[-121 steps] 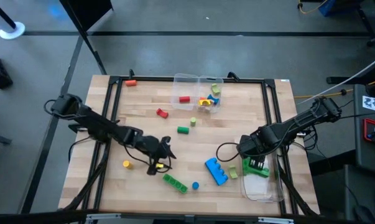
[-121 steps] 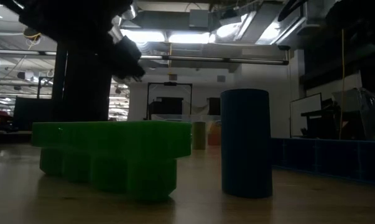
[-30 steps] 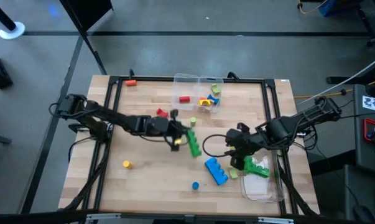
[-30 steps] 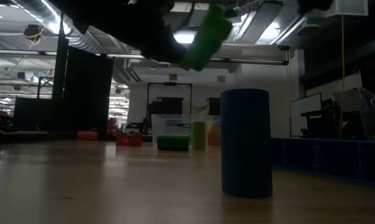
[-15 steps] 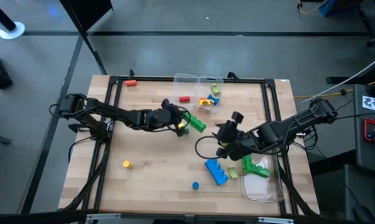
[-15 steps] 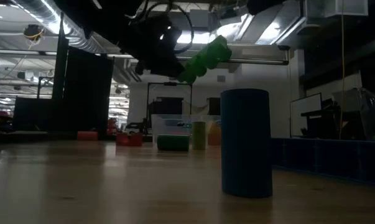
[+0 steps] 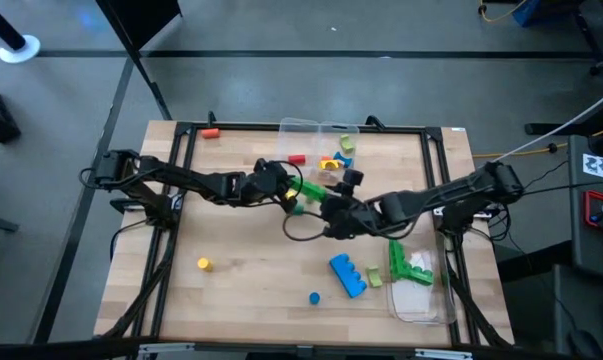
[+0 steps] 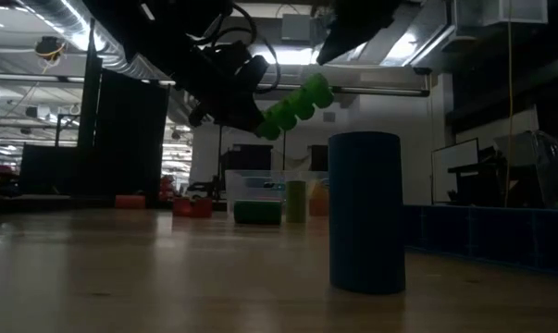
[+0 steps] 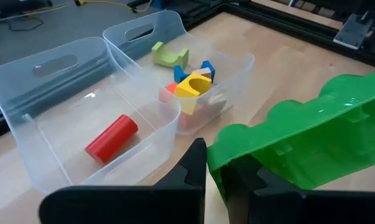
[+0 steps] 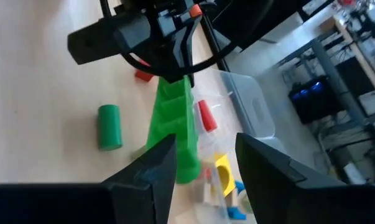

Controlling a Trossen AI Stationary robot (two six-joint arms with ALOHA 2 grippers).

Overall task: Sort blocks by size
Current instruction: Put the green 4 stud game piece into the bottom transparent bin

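Over the wooden counter [image 7: 241,280] my left hand [image 7: 289,197] grips a long green studded plastic brick [image 9: 311,140]; my right hand [image 7: 333,212], fingers apart, flanks it. I read no writing.

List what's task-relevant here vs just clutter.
Job: long green brick shut in the left gripper, right gripper open beside it; blue brick; yellow cylinder; red cylinder.
Lying about: clear containers; cables.
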